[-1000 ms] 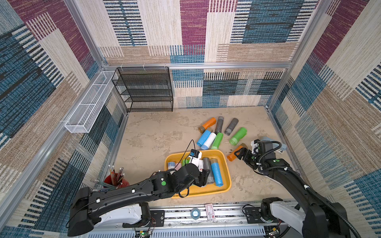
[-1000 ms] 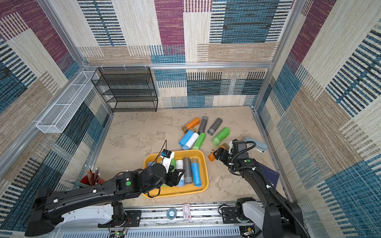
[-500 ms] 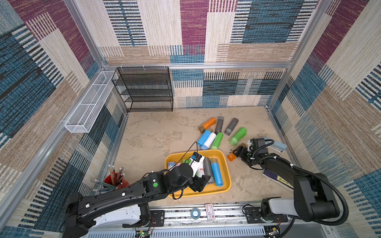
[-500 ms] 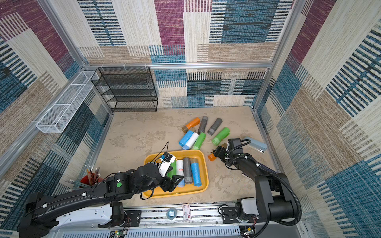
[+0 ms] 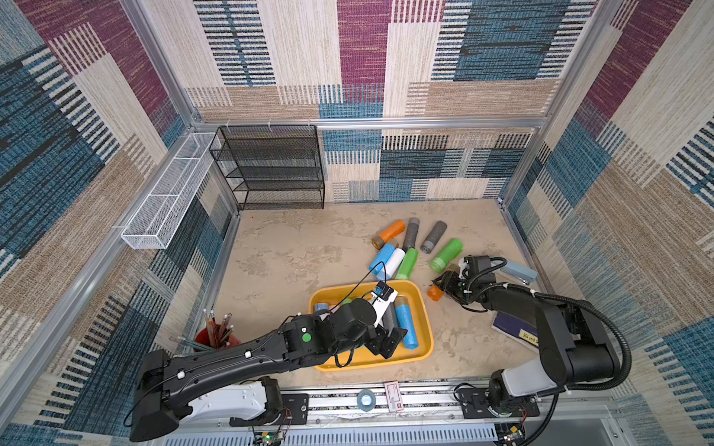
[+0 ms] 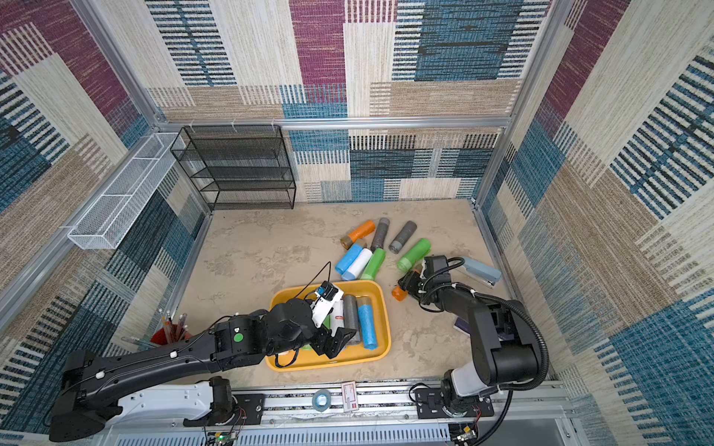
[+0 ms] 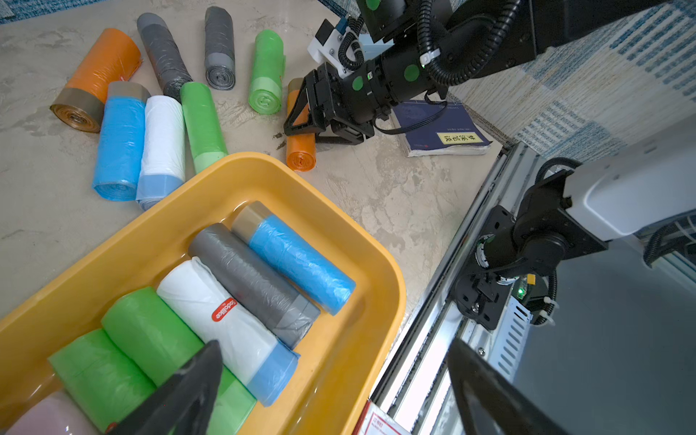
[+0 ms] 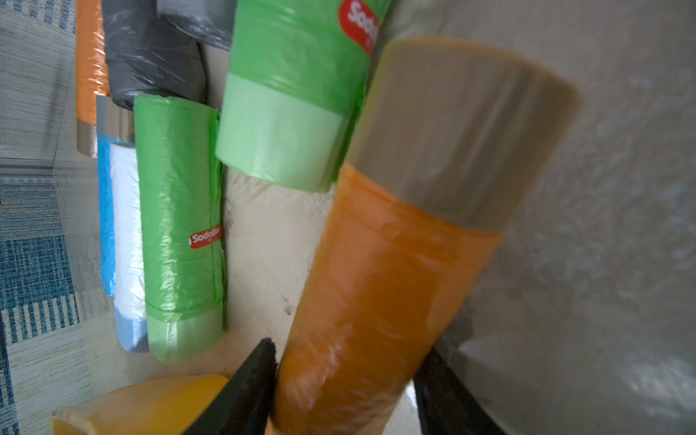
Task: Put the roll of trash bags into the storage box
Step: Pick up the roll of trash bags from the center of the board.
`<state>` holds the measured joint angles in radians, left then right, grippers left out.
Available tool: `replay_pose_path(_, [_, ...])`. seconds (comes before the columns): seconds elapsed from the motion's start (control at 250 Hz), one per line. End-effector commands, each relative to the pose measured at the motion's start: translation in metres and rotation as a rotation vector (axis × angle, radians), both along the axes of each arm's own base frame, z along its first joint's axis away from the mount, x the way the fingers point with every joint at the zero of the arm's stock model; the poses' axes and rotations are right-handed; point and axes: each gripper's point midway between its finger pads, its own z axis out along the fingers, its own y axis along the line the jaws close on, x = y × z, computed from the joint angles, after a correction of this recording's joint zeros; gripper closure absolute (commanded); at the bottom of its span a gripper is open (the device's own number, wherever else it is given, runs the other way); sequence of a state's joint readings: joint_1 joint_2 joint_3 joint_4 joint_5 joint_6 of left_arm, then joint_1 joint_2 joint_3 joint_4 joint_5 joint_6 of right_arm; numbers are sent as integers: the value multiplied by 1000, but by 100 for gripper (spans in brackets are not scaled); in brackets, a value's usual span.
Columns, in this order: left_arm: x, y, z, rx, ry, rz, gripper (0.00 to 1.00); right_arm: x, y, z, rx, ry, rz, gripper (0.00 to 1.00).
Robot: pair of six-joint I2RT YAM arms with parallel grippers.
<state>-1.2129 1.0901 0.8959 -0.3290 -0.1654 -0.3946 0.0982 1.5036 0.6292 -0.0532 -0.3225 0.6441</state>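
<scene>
The storage box (image 5: pixel 428 328) (image 6: pixel 386 328) (image 7: pixel 391 271) is a yellow-orange tray near the table's front edge, holding several rolls: blue, grey, white and green. My left gripper (image 5: pixel 386 340) (image 6: pixel 334 341) (image 7: pixel 333 346) hangs open over the tray's near side with nothing between its fingers. Right of the tray, an orange roll of trash bags (image 5: pixel 434 293) (image 6: pixel 399 293) (image 7: pixel 300 150) (image 8: pixel 395 263) lies on the table. My right gripper (image 5: pixel 440 284) (image 6: pixel 405 282) (image 7: pixel 301 124) (image 8: pixel 346 376) is closing around it, one finger on each side.
Several loose rolls (image 5: pixel 402 251) lie behind the tray. A grey-blue stapler (image 5: pixel 517 270) and a dark blue book (image 5: pixel 514 328) sit by the right arm. A red pen cup (image 5: pixel 216 336) stands front left. A black mesh rack (image 5: pixel 278 170) and a white wire basket (image 5: pixel 170 193) are at the back left.
My left gripper has opened wide and drawn back toward the tray's near side. My right gripper has closed in on the orange roll.
</scene>
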Motion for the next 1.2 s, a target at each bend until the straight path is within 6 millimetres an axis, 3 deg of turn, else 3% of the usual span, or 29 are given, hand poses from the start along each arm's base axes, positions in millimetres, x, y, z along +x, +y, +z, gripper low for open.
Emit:
replay_pose_path(0.0, [-1,2,3,-10,0,-3,6,-5,-1,-6,-12,30,7,43])
replay_pose_path(0.232, [8,10,-9,122,-5,47,5,-17,-7,8,-43,13,5,48])
replay_pose_path(0.472, [19,26,-22,197,30,132,4,-36,-7,44,-74,-81,78,53])
replay_pose_path(0.852, [31,42,-41,28,342,264,4,-59,25,131,-30,-338,286,59])
replay_pose_path(1.044, [40,58,-44,6,401,337,4,-79,60,149,28,-374,412,59])
replay_pose_path(1.196, [39,83,-48,61,422,408,4,-95,74,153,54,-343,442,58])
